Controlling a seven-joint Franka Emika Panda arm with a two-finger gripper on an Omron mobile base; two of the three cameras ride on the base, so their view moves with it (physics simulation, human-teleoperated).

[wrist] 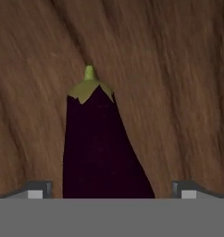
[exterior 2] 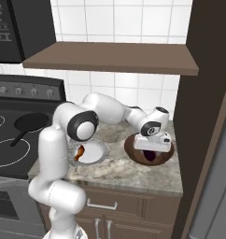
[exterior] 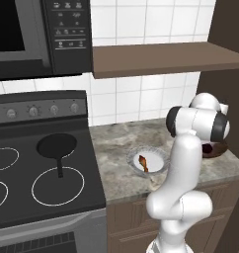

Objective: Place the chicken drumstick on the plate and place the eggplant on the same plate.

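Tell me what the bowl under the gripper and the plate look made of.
Bowl: seemingly wood, matte; brown streaky grain shows around the eggplant. Plate: probably glazed ceramic, with a smooth whitish centre and grey rim; it could be glass.

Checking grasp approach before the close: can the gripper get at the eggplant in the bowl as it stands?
Probably yes. The gripper is open over the brown bowl, its fingertips either side of the eggplant, with nothing between them. The drumstick already lies on the plate, clear of the approach.
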